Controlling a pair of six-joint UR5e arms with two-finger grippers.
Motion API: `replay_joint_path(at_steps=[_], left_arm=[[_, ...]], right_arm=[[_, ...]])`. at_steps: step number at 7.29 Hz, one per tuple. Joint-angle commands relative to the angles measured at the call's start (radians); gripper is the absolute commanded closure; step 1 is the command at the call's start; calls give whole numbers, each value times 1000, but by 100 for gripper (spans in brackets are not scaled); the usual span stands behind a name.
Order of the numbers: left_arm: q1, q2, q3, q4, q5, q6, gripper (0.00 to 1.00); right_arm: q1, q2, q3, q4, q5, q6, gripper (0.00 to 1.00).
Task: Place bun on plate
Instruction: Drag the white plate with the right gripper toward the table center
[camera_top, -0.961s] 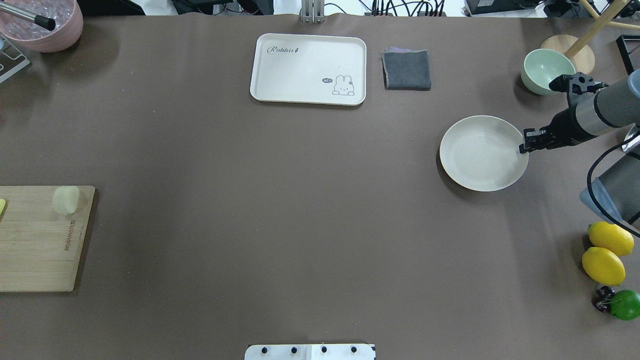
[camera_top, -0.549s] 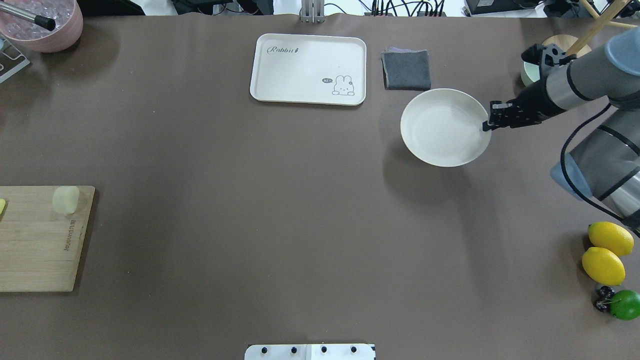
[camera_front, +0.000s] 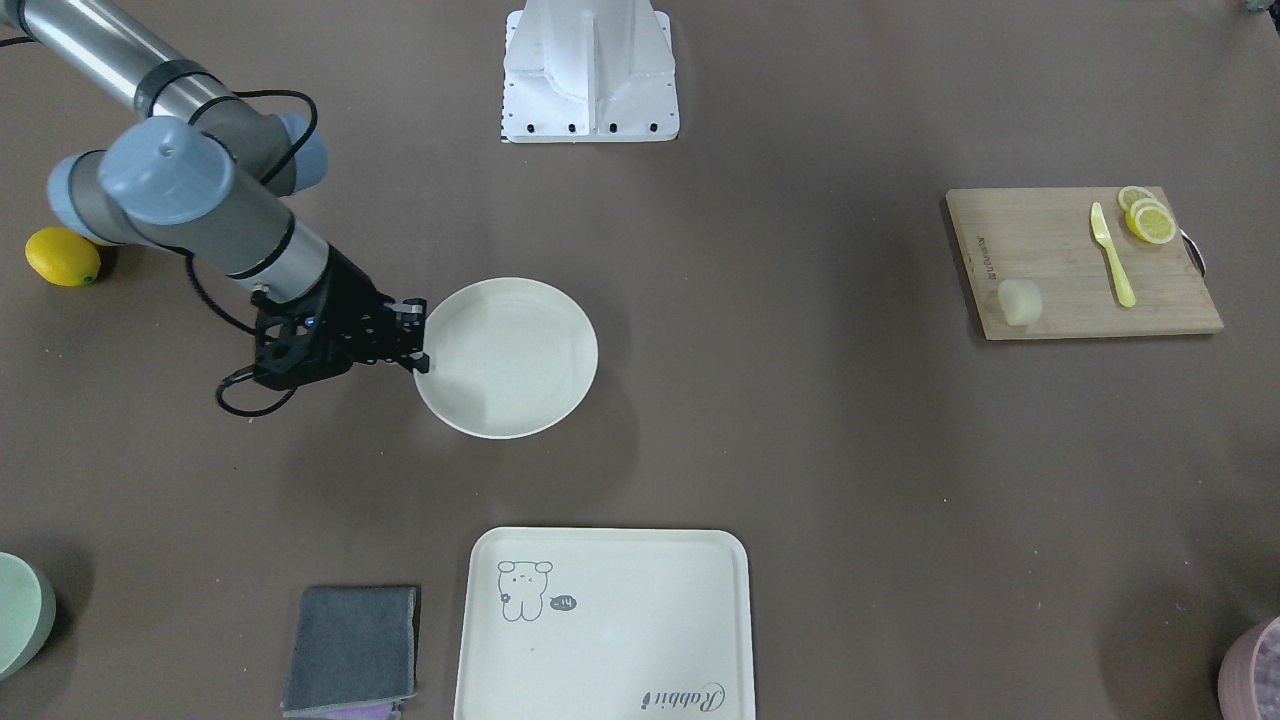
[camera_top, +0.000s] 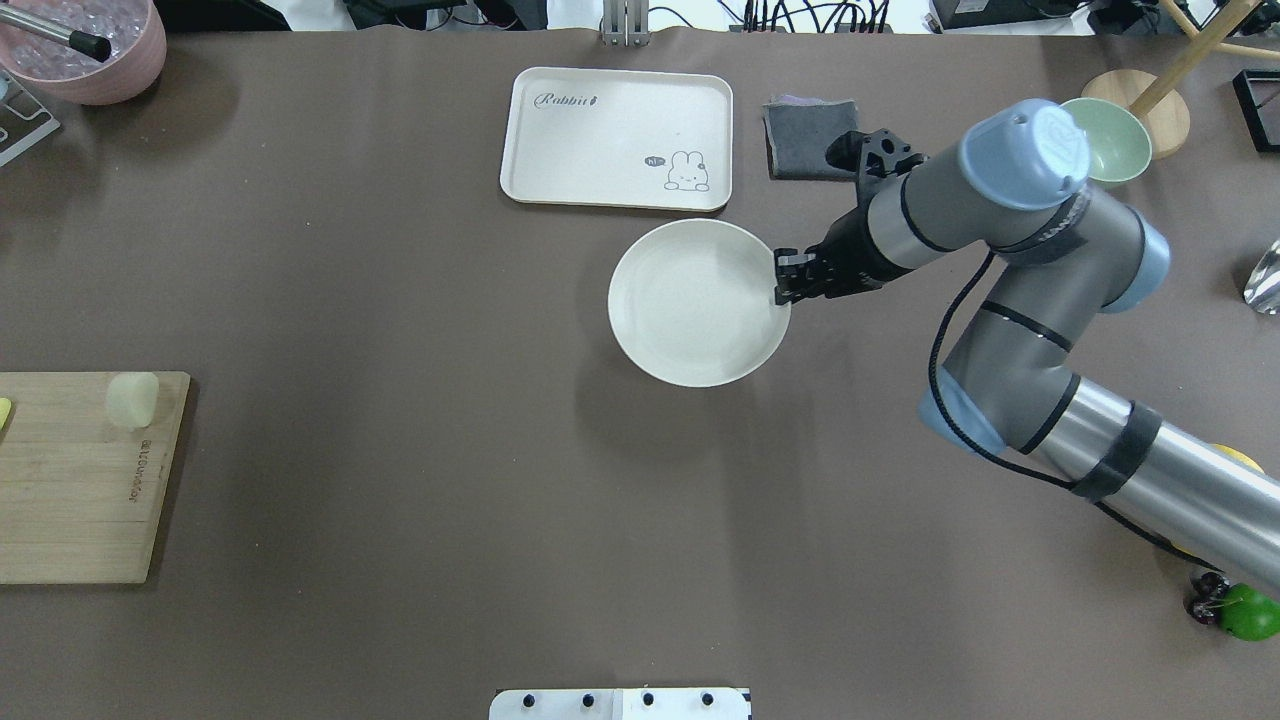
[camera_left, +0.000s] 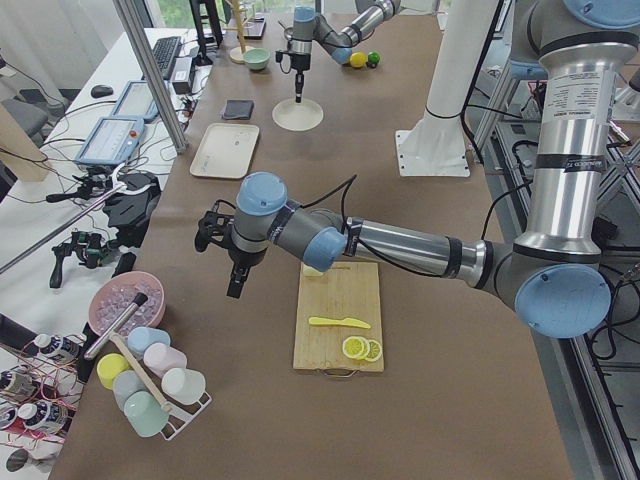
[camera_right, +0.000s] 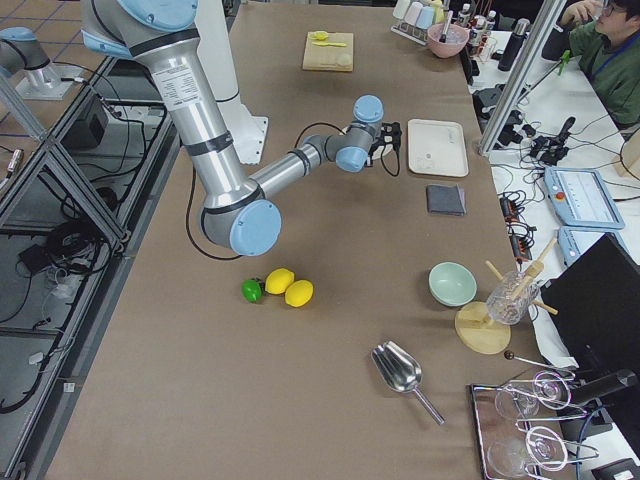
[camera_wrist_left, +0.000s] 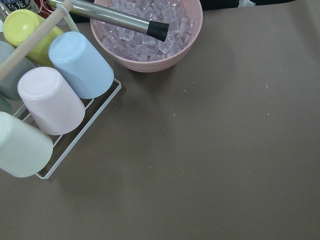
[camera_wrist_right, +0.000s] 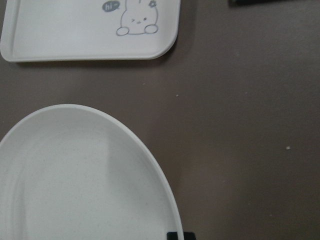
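**Location of parts.** The bun (camera_top: 132, 400) stands on the cutting board (camera_top: 80, 500), at the board corner nearest the table middle. It is well apart from the knife (camera_front: 1110, 255) and the lemon slices (camera_front: 1145, 220) at the board's other end. Nothing touches the bun. The plate (camera_top: 680, 320) is well apart from the board, toward the table middle. It is bare, and its offset shadow suggests it is held clear of the table.

**Gripper state.** The right gripper (camera_top: 783, 290) is clamped on the plate rim, on the side away from the board. The left gripper (camera_left: 234, 288) hangs just beside the board, on the side away from the robot, and not over the bun. Only the side view shows it, so whether its jaws are apart or closed cannot be told.

**Handling properties (judged).** The bun looks light and soft, with a matt surface that is unlikely to slip. Excess closing force would probably dent it. Its flat faces are top and bottom, so it should stand without rolling once set down.

**Recommended hold.** The jaws should come down from above and close across the curved side wall at mid-height, with light force. The open board corner gives clearance on two sides. The bun is not yet on the plate.
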Motion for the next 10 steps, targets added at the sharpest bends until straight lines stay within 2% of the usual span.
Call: replay_joint_path(at_steps=[1,6,7,8,9,10], left_arm=[[0,-1,10,0,2,-32,3],[-8,4,7,0,1,-124,3],[-6,22,-2,-8,1,-157,3],[12,56,-8,-92,1,-275,3],[111,117,-17,-255,14,-455,3],[209,136,-39,-328,43,-618,3]], right_arm=[[-135,108,-9,-109,-109,0,100],[-149,173,-117,-114,-118,-12,100],[-149,171,-117,-114,-117,3,46],[-163,164,-115,-109,-132,2,0],[-148,161,-112,-108,-125,-12,0],[-120,150,-106,-108,-106,-15,0]])
